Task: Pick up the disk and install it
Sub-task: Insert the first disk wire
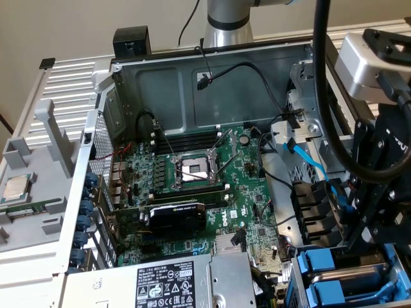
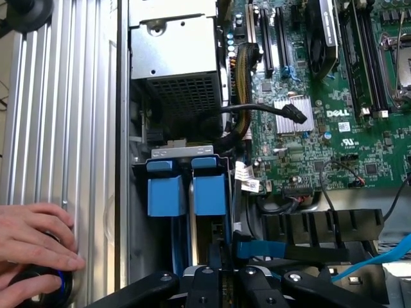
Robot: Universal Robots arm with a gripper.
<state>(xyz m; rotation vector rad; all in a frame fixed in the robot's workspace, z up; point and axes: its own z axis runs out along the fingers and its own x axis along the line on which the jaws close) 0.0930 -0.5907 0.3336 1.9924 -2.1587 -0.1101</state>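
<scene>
Here, the jaws are above the disk [image 2: 210,192] in the corner bay of the open computer case [image 1: 212,83]. A second blue-framed drive [image 2: 167,192] sits just beside it, the power-supply box [image 2: 173,58] near, and a blue cable [image 2: 260,249] lies beside the jaws.
</scene>
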